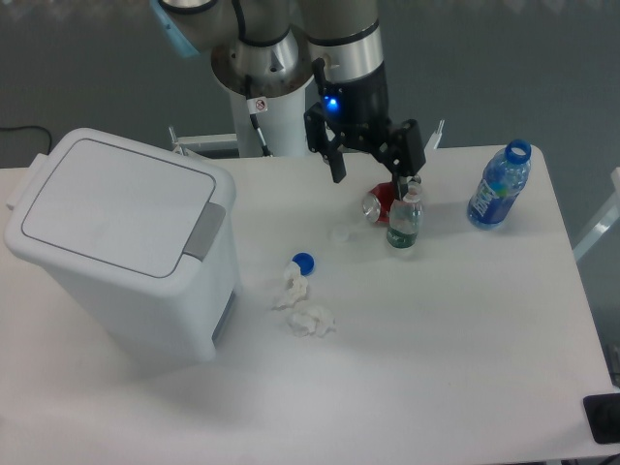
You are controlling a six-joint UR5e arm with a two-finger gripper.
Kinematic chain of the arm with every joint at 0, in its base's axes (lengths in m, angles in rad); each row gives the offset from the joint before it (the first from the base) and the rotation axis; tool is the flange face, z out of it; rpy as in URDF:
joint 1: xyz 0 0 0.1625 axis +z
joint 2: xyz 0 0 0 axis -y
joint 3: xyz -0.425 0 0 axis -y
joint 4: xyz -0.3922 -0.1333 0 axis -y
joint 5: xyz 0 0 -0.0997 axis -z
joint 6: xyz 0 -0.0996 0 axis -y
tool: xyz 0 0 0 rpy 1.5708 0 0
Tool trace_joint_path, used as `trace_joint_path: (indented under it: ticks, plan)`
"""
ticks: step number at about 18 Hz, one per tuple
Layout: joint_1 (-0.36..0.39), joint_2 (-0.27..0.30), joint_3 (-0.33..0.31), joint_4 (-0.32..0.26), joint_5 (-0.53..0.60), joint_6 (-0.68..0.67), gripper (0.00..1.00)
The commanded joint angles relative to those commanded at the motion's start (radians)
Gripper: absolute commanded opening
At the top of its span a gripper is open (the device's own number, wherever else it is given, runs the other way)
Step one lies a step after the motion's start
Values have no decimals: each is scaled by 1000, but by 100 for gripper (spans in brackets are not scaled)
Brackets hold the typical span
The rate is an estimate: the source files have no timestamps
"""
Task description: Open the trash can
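The arm (291,39) is seen entering from the top centre of the frame, its grey and silver cylindrical links turned downward over the far edge of the table (436,368). The black gripper (373,172) is hung below a wrist lit by a small blue light, and its two fingers are spread apart, released, with nothing held between them. One finger (336,160) is pointed down toward the middle of the table, the other (407,155) is set just above the clear bottle.

At the left of the frame the trash can (126,257) is stood on the table: a large white boxy bin of smooth plastic with rounded corners. Its flat lid (111,203) is shut, and a grey tab (205,232) is fitted at its right edge.

Right of the can, near the centre, a small round blue cap (304,262) is laid flat, touching the upper of two crumpled white tissues (303,305).

Further right, below the gripper, a crushed red can (380,201) is laid on its side, just beside a small clear bottle (405,221) stood upright with greenish contents.

At the upper right, a blue plastic bottle (499,186) is stood capped, well apart from the rest. The tabletop is matte white.
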Motion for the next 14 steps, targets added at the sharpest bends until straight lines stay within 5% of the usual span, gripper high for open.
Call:
trace_joint_path:
  ticks: [14]
  plan:
    - [5,-22,-15,5,0,-107,100]
